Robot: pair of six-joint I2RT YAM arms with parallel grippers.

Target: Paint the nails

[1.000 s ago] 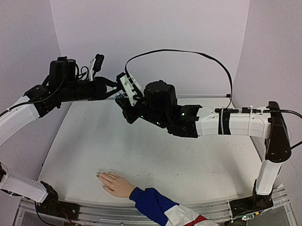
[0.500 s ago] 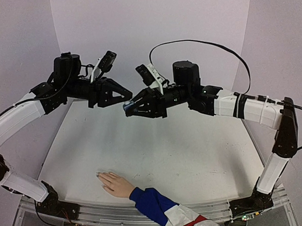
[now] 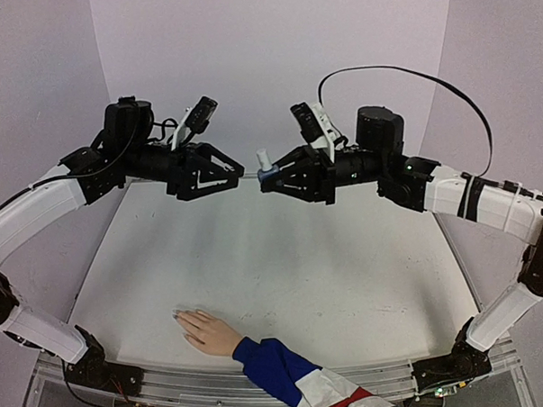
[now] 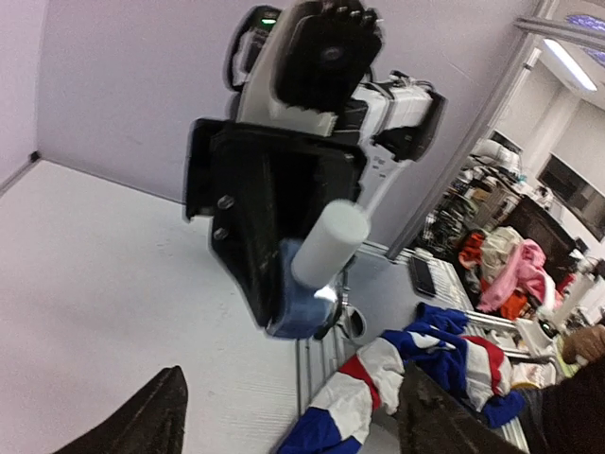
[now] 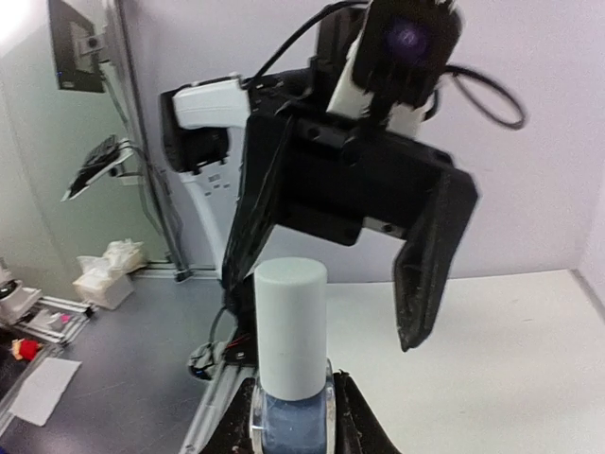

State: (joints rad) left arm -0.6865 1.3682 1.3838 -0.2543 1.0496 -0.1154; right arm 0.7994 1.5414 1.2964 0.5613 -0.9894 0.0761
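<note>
Bottle [image 3: 265,168] in right tool [image 3: 270,178], facing left tool [image 3: 236,176]

No legible text or markings

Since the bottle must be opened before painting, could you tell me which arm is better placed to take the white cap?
Probably left: the left end effector stands open, facing the white cylindrical cap of the small blue bottle, while the right end effector is shut on that bottle.
</note>
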